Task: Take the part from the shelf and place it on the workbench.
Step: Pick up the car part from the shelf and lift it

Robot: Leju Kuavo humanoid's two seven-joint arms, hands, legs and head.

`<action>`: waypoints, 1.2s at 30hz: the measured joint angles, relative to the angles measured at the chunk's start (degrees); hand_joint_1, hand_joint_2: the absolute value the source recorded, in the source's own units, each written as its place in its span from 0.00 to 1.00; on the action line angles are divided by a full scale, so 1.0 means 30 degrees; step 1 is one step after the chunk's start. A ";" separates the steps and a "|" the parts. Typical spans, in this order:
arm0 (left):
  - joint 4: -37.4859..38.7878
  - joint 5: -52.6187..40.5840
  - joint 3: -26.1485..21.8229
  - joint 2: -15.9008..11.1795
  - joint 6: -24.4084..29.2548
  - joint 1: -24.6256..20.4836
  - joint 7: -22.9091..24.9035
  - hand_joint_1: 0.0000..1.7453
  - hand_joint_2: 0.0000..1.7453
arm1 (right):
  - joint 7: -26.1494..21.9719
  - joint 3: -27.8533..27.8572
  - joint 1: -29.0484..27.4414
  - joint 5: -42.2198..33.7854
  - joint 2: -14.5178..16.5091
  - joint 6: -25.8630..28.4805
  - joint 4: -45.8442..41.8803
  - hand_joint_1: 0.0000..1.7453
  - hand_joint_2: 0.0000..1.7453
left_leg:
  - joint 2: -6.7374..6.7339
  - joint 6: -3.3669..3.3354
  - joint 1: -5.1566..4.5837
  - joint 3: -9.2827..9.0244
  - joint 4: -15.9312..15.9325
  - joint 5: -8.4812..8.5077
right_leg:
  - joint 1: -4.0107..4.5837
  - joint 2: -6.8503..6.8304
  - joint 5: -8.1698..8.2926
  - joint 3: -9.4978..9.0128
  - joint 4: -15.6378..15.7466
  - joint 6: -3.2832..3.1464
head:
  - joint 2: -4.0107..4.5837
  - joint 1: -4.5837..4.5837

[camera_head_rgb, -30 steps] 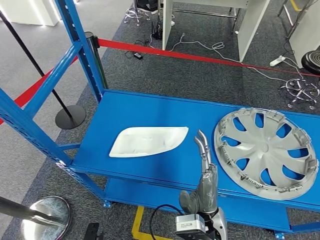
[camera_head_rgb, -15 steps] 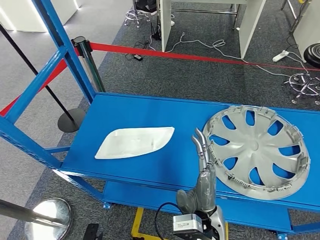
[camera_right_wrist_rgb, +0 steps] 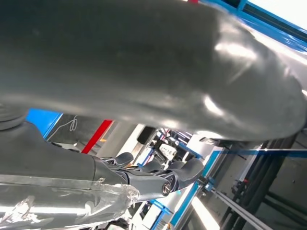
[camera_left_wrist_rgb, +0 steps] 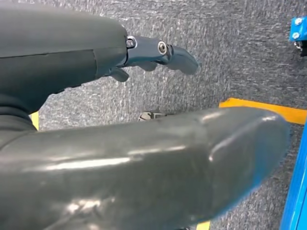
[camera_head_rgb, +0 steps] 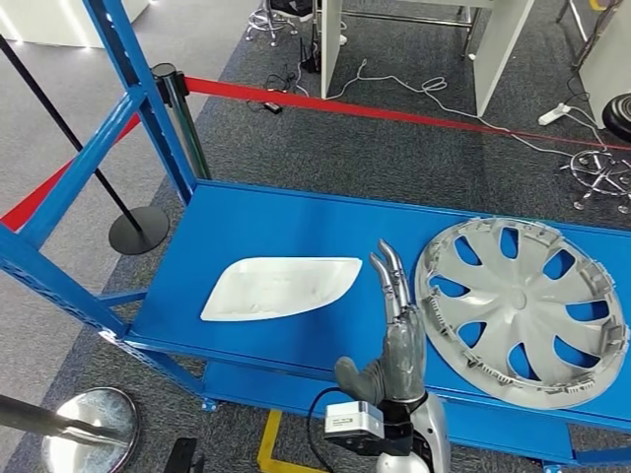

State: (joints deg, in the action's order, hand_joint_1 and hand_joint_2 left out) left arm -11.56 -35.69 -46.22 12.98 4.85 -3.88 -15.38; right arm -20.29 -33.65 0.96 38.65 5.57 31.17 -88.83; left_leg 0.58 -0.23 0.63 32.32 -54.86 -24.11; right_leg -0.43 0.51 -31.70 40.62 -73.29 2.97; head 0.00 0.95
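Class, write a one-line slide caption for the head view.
Right hand raised, open, over the blue shelf between white part and silver hubcap.

No legible text, label, brand, number or sign in any view.

The hubcap point(camera_head_rgb: 521, 310), the white part point(camera_head_rgb: 279, 288) and the blue shelf point(camera_head_rgb: 245, 222) carry no visible lettering. The small box at the wrist point(camera_head_rgb: 353, 426) below the right hand point(camera_head_rgb: 394, 335) has a dark patch on its face, too small to read. The yellow floor line point(camera_left_wrist_rgb: 264, 109) beside the left hand point(camera_left_wrist_rgb: 145, 158) is a plain stripe with no characters.
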 joint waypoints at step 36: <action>-0.0007 -0.0377 -0.0379 -0.0075 -0.0925 -0.0252 -0.0512 0.00 0.00 | -0.0261 -0.0301 0.0800 -0.1111 0.0215 -0.0126 0.1242 0.00 0.00 | -0.0062 0.0100 -0.0322 -0.0079 -0.0797 -0.0485 | 0.0037 0.0005 0.1875 -0.2486 0.4474 -0.0144 | 0.0000 0.0045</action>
State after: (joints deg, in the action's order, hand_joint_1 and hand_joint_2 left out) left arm -11.58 -36.82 -47.36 12.75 2.08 -4.64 -16.91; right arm -21.07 -34.55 3.36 35.31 6.21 30.80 -85.11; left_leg 0.39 0.07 -0.34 32.08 -57.25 -25.57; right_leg -0.32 0.52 -26.07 33.16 -59.87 2.54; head 0.00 1.08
